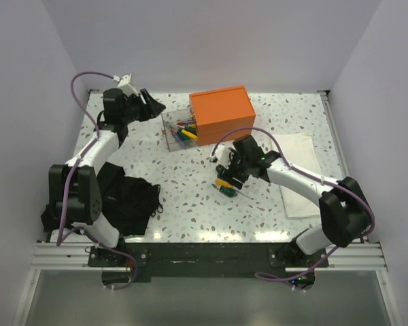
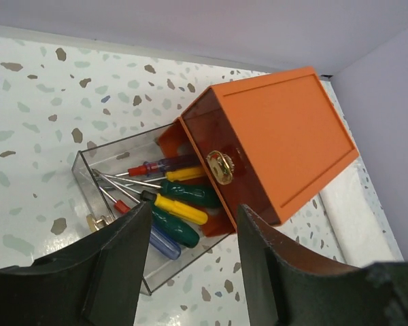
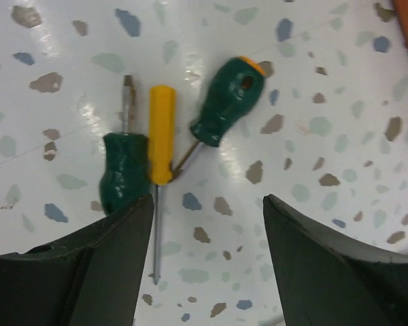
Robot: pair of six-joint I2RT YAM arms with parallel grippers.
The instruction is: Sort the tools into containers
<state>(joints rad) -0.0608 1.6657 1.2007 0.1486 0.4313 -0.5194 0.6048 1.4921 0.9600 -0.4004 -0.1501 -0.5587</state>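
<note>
- Orange box [image 1: 221,114] sits on the counter [image 1: 285,115], its open end over one end of the clear bin [image 2: 88,183].
- The bin's got a pile of screwdrivers [image 2: 180,210] in it, with green, yellow and red handles.
- Left gripper [image 1: 151,105] hovers up beside the bin, fingers spread, nothing in them.
- Right gripper [image 3: 207,200] is down low with its jaws apart, and the loose screwdrivers [image 3: 162,132] (two green, one yellow) are bunched on the counter just ahead of it.

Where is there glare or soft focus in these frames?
Top view: light strips reflect off the speckled white table near its front edge. Right wrist view: sheen beside the yellow-handled screwdriver; the right gripper looks soft. Left wrist view: the orange rectangular box is sharp, evenly lit.
</note>
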